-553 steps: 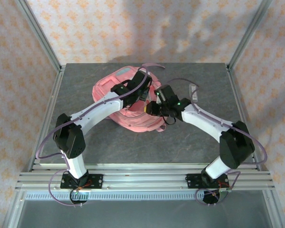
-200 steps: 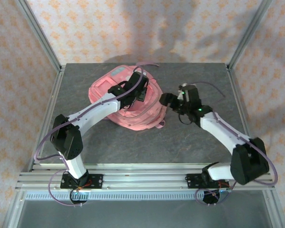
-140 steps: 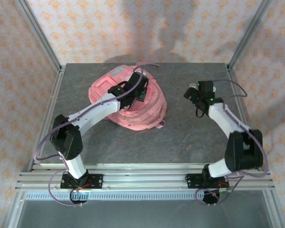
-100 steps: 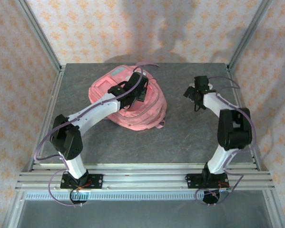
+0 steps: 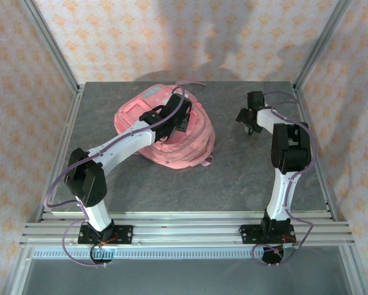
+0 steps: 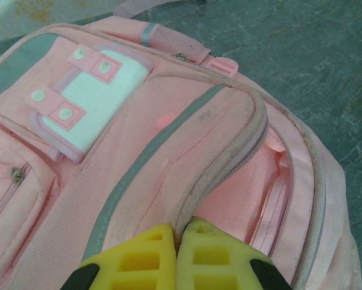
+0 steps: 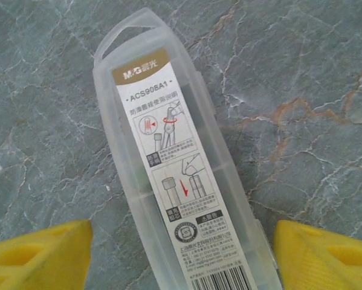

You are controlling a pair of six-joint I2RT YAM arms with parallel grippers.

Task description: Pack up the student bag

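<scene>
Pinching the student bag (image 6: pixel 168 151) flap, the left gripper (image 6: pixel 176 241) is closed; at its three o'clock, the right gripper (image 7: pixel 181 254) gapes empty astride a clear case (image 7: pixel 168 139).

On my screen the table (image 5: pixel 233 184) has a grey, marbled stone-look top, and the right wrist view shows white and rust veins in it. Cream wallpaper with small orange flower motifs covers the back wall (image 5: pixel 110 37) and both side walls. Two aluminium posts (image 5: pixel 53 46) slant up from the far corners. Ribbed aluminium rails (image 5: pixel 184 232) run along the near edge. Soft shadows (image 5: pixel 190 46) lie on the back wall, and the light is even.
</scene>
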